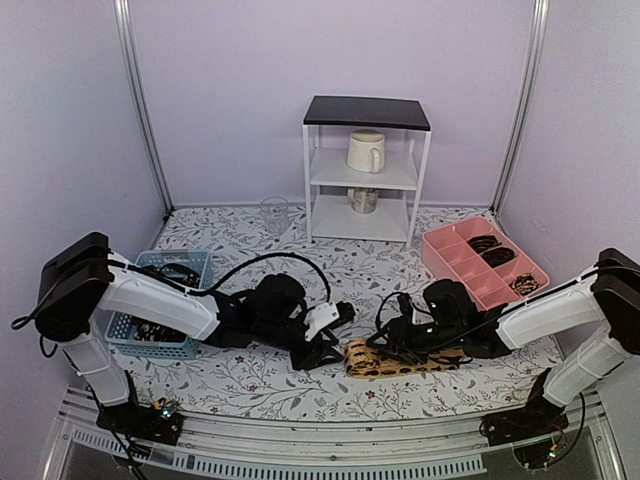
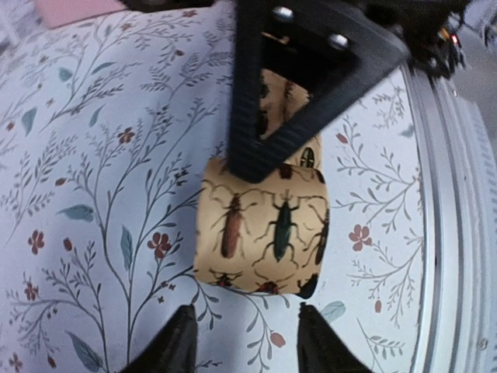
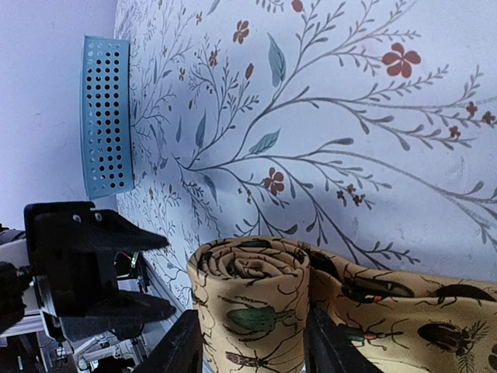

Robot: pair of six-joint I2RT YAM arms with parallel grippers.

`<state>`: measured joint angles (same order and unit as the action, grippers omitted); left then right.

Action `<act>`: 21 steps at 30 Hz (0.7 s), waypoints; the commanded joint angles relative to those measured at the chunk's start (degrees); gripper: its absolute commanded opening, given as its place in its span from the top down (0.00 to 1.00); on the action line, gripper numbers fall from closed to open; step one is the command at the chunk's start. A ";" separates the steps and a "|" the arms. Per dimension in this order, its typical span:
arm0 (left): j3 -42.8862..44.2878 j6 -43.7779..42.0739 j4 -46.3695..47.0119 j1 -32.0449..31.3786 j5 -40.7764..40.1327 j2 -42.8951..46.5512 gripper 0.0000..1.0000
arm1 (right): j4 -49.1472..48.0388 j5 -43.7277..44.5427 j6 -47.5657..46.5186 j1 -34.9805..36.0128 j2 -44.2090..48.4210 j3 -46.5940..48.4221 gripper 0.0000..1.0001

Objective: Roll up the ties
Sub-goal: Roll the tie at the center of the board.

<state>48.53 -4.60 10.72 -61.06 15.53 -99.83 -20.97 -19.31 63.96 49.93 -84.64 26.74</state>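
Note:
A tan tie printed with beetles (image 1: 410, 362) lies flat near the table's front edge, its left end wound into a roll (image 3: 250, 289). My right gripper (image 3: 255, 346) is closing on that roll, one finger on each side. The unrolled length trails off to the right (image 3: 419, 311). My left gripper (image 2: 248, 342) stands open just short of the roll (image 2: 260, 233), its tips above the cloth with nothing between them. In the top view the left gripper (image 1: 335, 338) and right gripper (image 1: 375, 345) face each other across the roll.
A blue mesh basket (image 1: 128, 322) holding dark ties stands at the left. At the right is a pink divided tray (image 1: 448, 252) with dark rolled ties. A white shelf (image 1: 365, 170) with a mug and a clear glass (image 1: 274, 213) stand at the back.

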 commanded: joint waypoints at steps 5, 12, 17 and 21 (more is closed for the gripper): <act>-4.19 15.10 5.54 2.47 -8.58 4.49 0.76 | 7.27 3.73 -2.03 1.68 0.61 -0.19 0.59; -4.77 24.69 9.36 2.32 -5.11 0.67 0.91 | 7.48 6.10 -1.75 1.75 1.96 -2.86 0.66; -4.85 27.79 12.41 0.04 -5.80 -1.96 0.95 | 7.53 7.01 -2.10 1.80 3.44 -3.93 0.67; -3.34 30.13 13.68 -1.23 -4.84 -5.69 0.99 | 6.44 6.60 -2.67 1.76 3.82 -4.09 0.68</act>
<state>44.10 21.69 21.15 -60.64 9.82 -102.30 -15.70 -13.76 62.61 51.33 -82.13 23.86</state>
